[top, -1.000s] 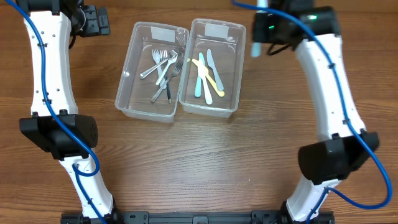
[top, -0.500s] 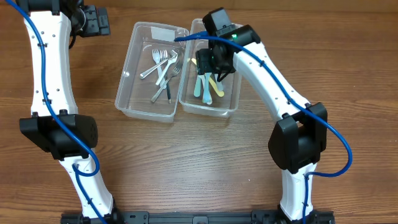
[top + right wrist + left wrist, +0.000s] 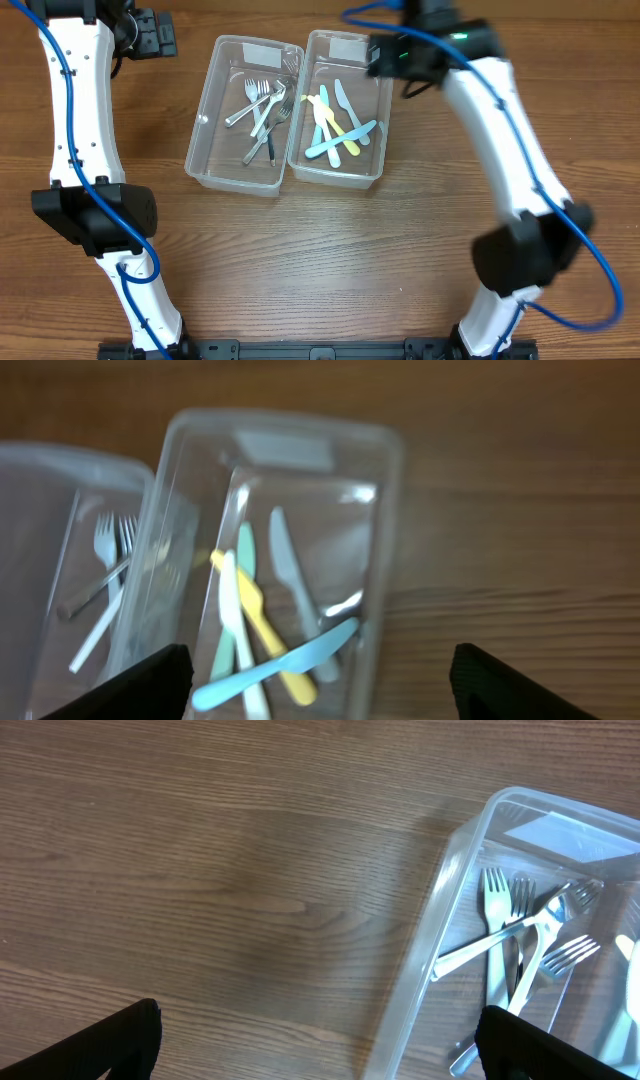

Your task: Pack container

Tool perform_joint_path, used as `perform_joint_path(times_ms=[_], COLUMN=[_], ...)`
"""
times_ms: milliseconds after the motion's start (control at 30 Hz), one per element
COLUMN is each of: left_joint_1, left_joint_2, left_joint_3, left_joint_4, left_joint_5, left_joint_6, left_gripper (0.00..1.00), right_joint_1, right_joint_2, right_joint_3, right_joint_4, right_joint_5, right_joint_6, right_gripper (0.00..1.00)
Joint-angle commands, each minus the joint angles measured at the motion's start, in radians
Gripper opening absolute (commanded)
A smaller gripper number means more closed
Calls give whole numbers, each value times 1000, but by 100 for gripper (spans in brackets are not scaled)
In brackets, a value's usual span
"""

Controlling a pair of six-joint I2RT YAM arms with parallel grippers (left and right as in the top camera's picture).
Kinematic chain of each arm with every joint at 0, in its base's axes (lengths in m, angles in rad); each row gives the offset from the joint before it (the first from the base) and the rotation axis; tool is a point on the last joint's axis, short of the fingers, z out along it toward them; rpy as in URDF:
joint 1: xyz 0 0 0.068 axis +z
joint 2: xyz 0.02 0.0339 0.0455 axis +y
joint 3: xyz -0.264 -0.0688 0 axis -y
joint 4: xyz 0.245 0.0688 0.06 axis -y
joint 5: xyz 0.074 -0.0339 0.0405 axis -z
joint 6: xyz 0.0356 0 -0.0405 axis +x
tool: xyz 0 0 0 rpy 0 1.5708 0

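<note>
The right end effector (image 3: 320, 685) hangs over the right-hand clear plastic container (image 3: 384, 110), fingers spread wide and empty (only their dark tips show, cut off at the frame's bottom corners); overhead it is a blur. Inside, a light blue plastic knife (image 3: 340, 139) lies slantwise across other pastel plastic knives (image 3: 321, 120). The left end effector (image 3: 320, 1050), equally wide, hovers over the wooden worktop (image 3: 200, 870) beside the second clear plastic container (image 3: 425, 955) holding metal forks (image 3: 495, 900).
</note>
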Motion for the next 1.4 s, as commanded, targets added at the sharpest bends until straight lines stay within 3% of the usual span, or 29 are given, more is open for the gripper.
perform_joint_path(times_ms=[0, 100, 233, 333, 533, 667, 1100, 1367], left_joint_1=[8, 7, 7, 5, 4, 5, 3, 5], left_joint_2=[0, 0, 0, 0, 3, 3, 3, 3], left_joint_3=[8, 8, 8, 8, -35, -123, -567, -634], left_joint_4=[3, 40, 35, -37, -186, -236, -71, 0], left_joint_5=[-6, 35, 246, 319, 174, 27, -17, -16], left_joint_6=[-22, -66, -200, -196, -94, -130, -73, -73], left_gripper=[100, 100, 100, 100, 100, 100, 100, 100], right_joint_1=[-122, -196, -282, -323, -377, -390, -390, -390], right_joint_2=[-121, -150, -159, -159, -159, -159, -159, -159], right_joint_3=[45, 45, 45, 45, 45, 45, 45, 45], right_joint_4=[8, 2, -21, -46, -79, -87, -86, -87], right_joint_5=[25, 24, -26, -61, -62, -62, -62, -62], right_joint_6=[-2, -2, -2, -2, -3, -3, -3, -3], right_gripper=[91, 100, 100, 100, 100, 100, 100, 100])
